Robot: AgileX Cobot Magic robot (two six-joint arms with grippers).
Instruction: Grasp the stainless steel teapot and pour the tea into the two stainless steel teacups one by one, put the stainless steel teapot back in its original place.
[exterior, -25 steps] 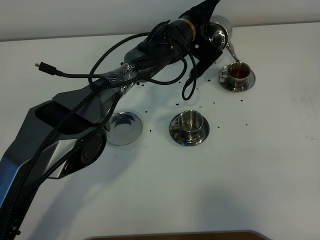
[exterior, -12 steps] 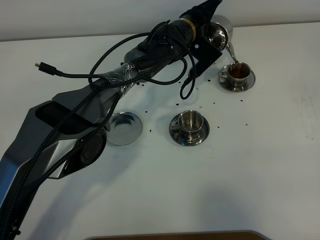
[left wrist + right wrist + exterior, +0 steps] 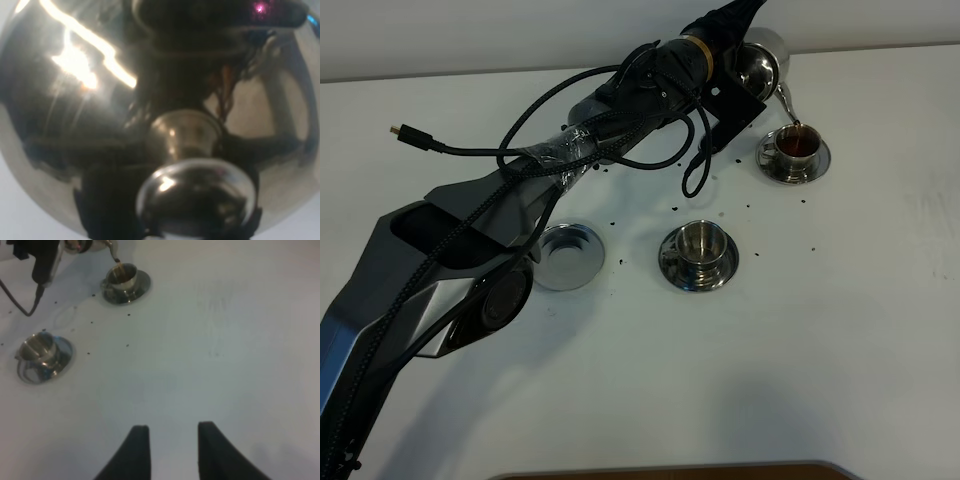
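The left arm is reaching across to the far right of the white counter (image 3: 840, 330). Its gripper (image 3: 740, 42), mostly hidden under a black cover, is clamping the shiny squat stainless steel teapot (image 3: 762, 68) and holding it in the air, tilted towards the spout. The thin curved spout (image 3: 786, 103) is pointing down over the farther small steel teacup (image 3: 796, 146), which is sitting on its round steel saucer (image 3: 817, 163) and showing brown tea inside. In the right wrist view a thin brown stream is running from the spout tip into that cup.

The left wrist view is filled by the teapot's domed lid and its rounded knob (image 3: 195, 195), and no fingers are showing there.

The nearer steel teacup (image 3: 698, 243) is standing on its own saucer (image 3: 670, 268), with no tea to be made out in it. The flat round steel coaster (image 3: 567, 255) is lying bare to its left, well apart from the teapot. Small dark specks (image 3: 675, 208) are dotting the counter around the cups.

The right gripper (image 3: 172, 429) is hovering over bare counter, well away from both cups, with its two dark fingers (image 3: 137, 450) standing apart and holding nothing.
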